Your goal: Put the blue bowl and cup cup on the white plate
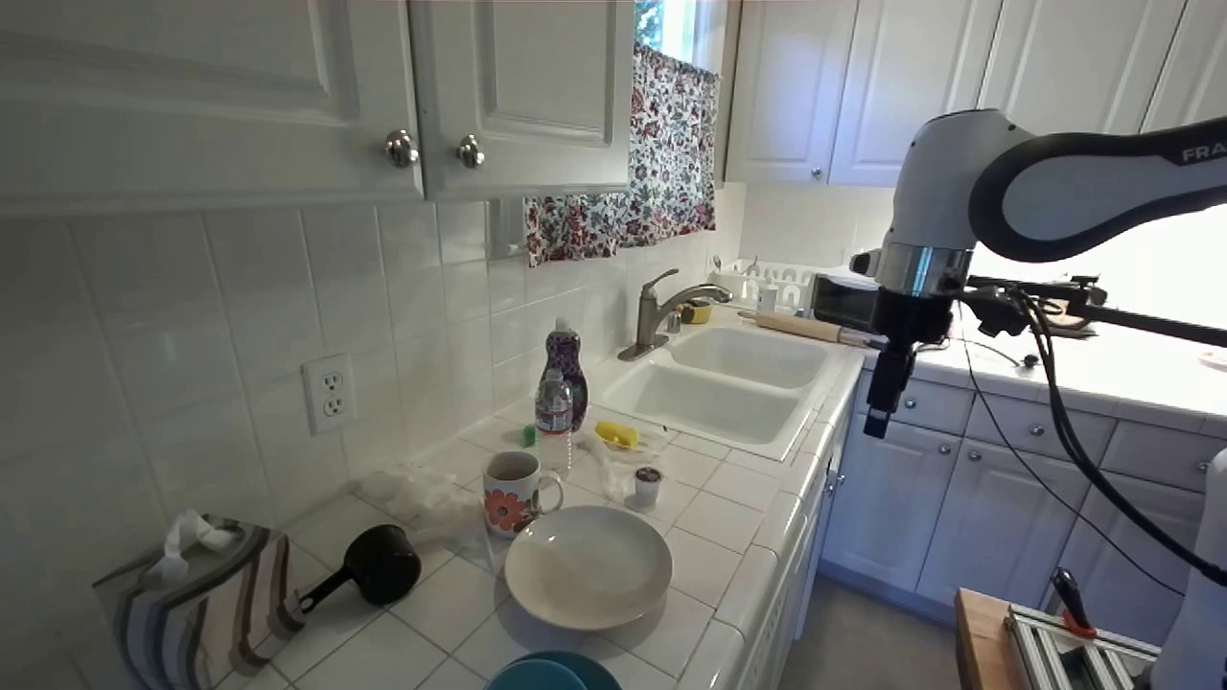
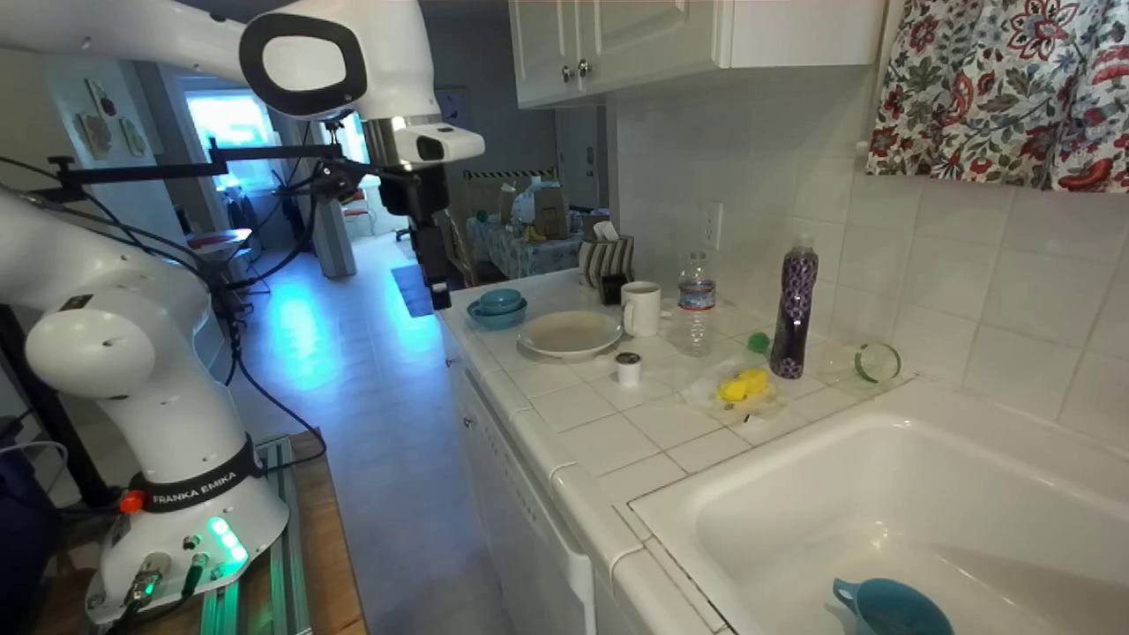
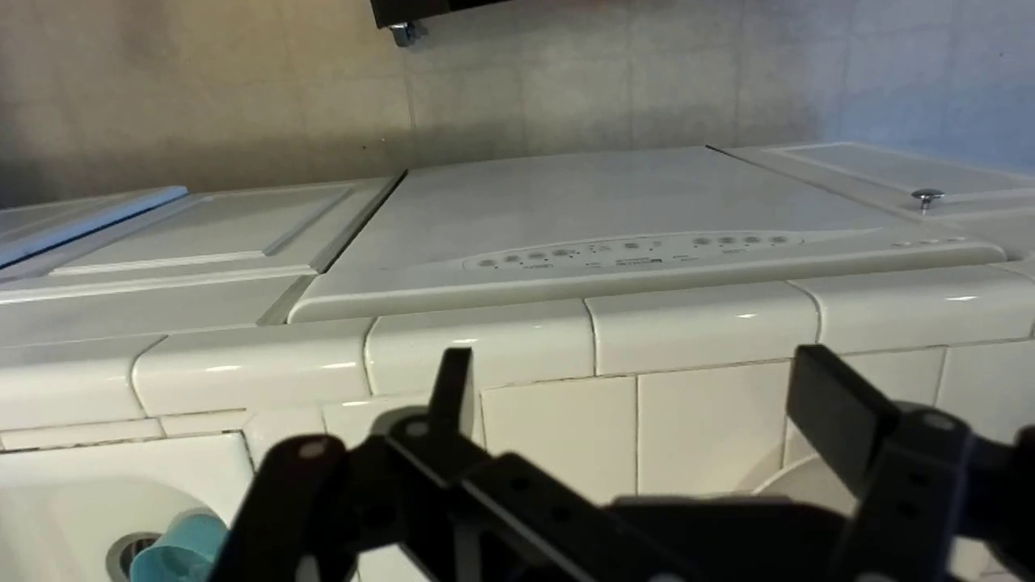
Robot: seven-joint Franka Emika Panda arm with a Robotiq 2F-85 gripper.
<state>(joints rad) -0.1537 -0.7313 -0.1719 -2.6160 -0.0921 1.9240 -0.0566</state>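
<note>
Plainly, we have the gripper (image 3: 635, 368) with its two fingers (image 3: 837, 412) spread wide; the wrist view shows the tiled table (image 3: 558, 440) below, through the gap. In both exterior views it hangs in the air, pointing down, well apart from the dishes. We find the white plate (image 1: 589, 567) lying flat on the table. Just beside it sits the blue bowl (image 2: 497, 322), with a smaller blue bowl (image 2: 500, 300) in it. We see the blue cup (image 2: 900, 608) down in the sink (image 2: 926, 476), near the drain (image 3: 123, 558); the frame cuts it off, and we cannot tell whether it stands upright. On the plate's other flank we spot a white mug (image 1: 508, 492) with a red flower. Toward the sink are a small white pod cup (image 1: 647, 491), a clear water bottle (image 2: 697, 295), a purple bottle (image 2: 794, 313) and something yellow (image 2: 743, 385). Beyond the mug we see a black scoop (image 1: 383, 567) and a striped tissue box (image 1: 206, 613).
</note>
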